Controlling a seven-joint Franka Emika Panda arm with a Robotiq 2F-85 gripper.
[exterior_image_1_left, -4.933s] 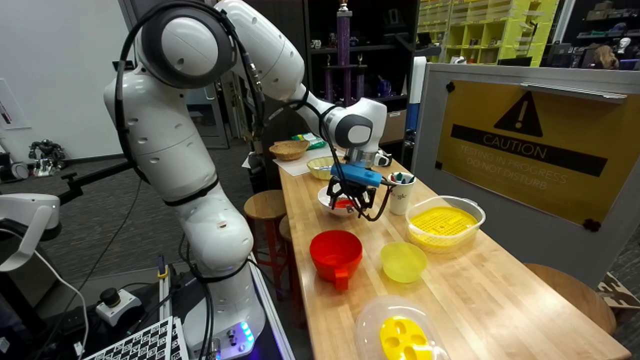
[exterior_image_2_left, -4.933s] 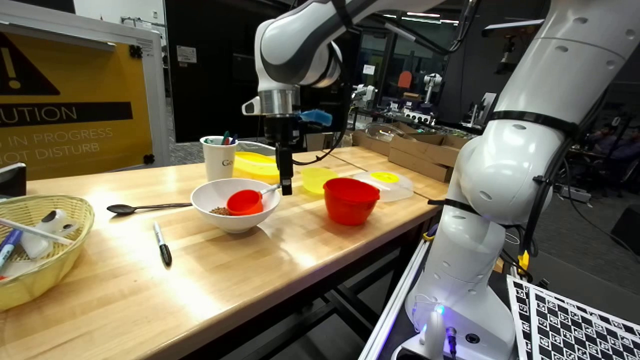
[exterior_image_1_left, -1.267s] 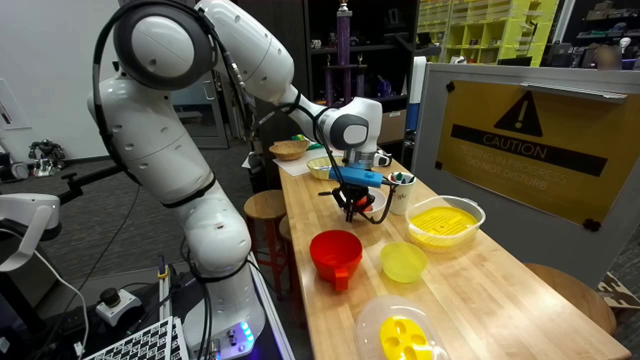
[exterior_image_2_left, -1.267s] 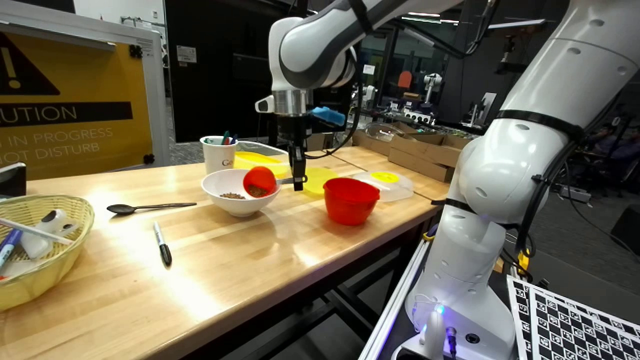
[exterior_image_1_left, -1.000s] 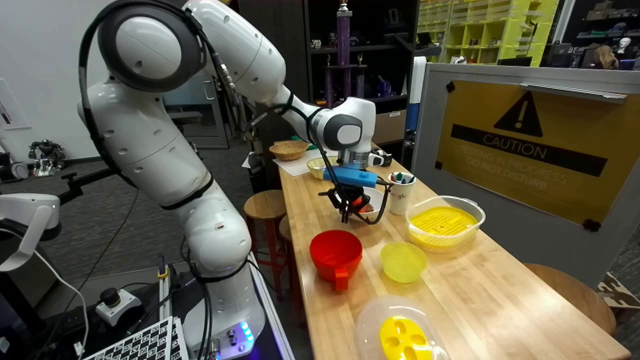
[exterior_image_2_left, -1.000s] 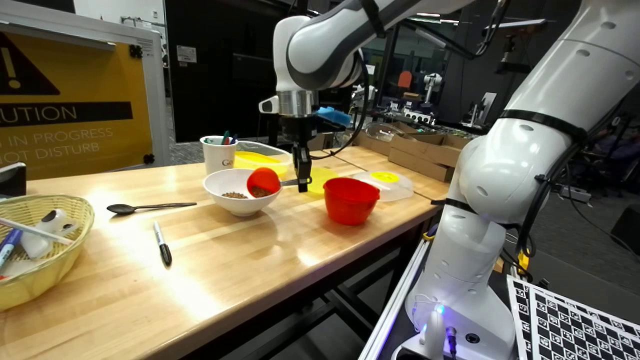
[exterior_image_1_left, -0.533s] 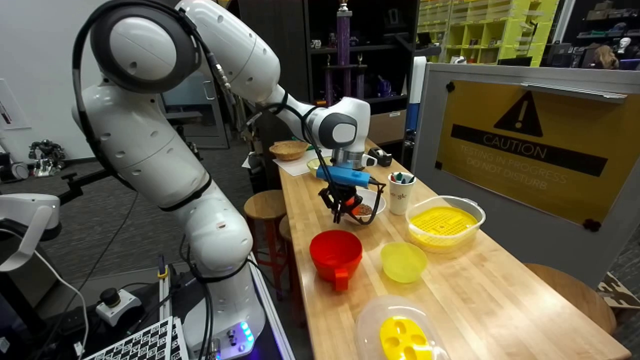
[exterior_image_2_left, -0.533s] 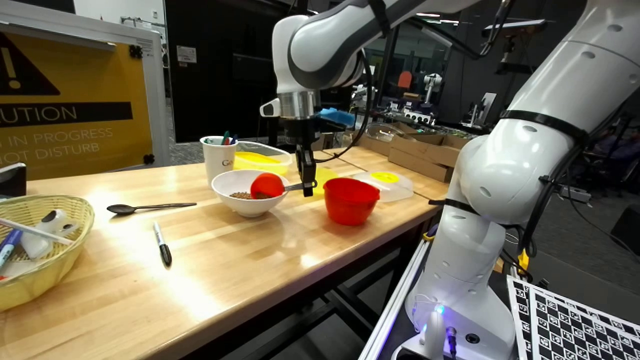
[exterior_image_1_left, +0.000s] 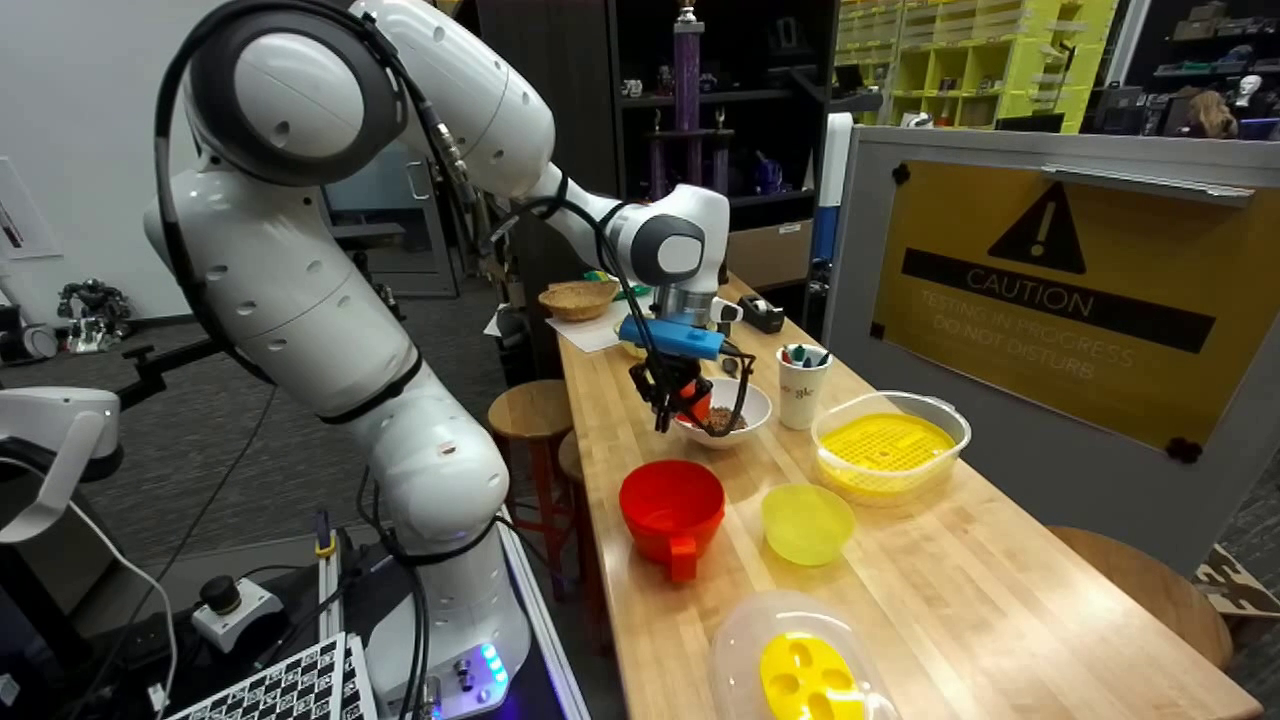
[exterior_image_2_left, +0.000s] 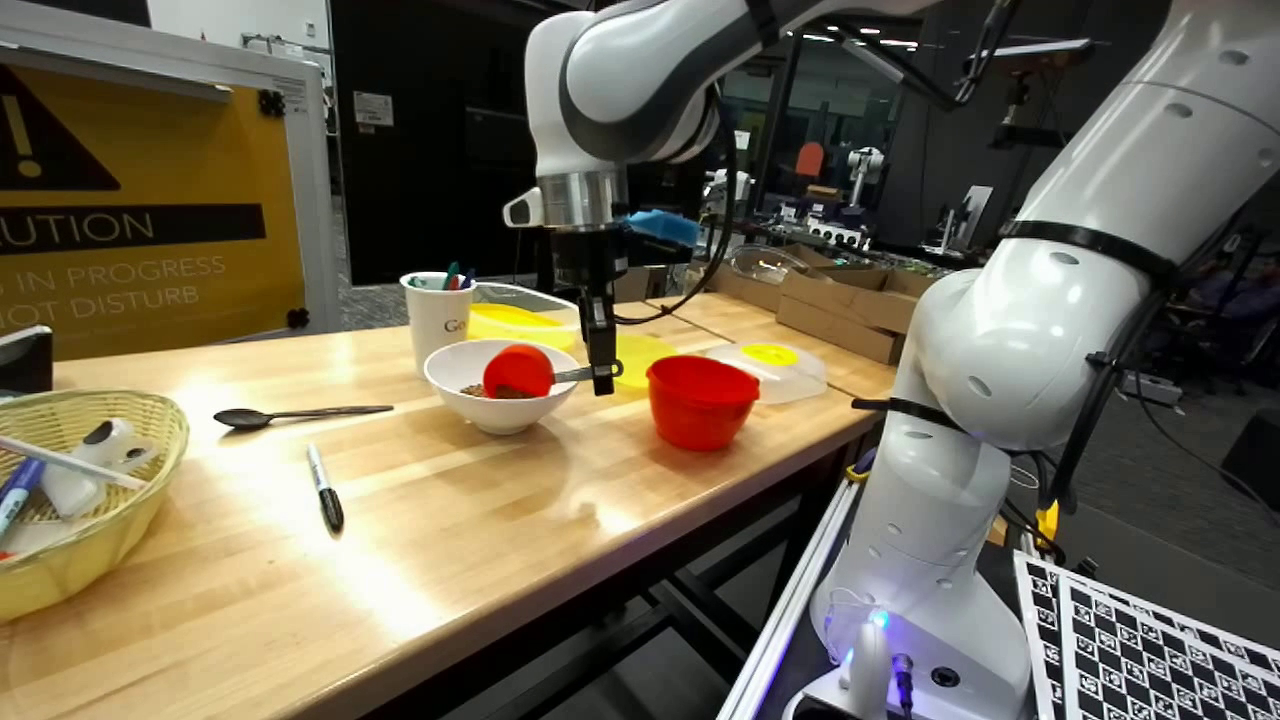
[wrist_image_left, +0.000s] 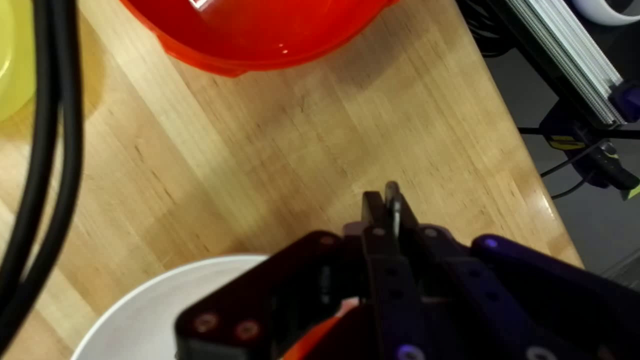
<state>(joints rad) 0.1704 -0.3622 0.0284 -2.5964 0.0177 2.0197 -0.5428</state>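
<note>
Red scoop (exterior_image_2_left: 520, 366) tilted inside the white bowl (exterior_image_2_left: 500, 414) on the counter (exterior_image_2_left: 480, 520) — my pincer (exterior_image_2_left: 603, 380) is clamped on its handle (exterior_image_2_left: 570, 376). I'd call this scooping brown pellets (exterior_image_1_left: 721, 415); next move calls for levelling it. Sign (exterior_image_1_left: 1060, 300) reads "CAUTION / TESTING IN PROGRESS / DO NOT DISTURB" — white cup (exterior_image_2_left: 432, 322) shows "Go".

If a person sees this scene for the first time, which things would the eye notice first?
Probably the large white robot arm stretched over the wooden table, its end effector closed on the handle of a red scoop at the white bowl. Next would come the bright red bowl beside the yellow bowl, and the caution sign on the partition along the table.
</note>
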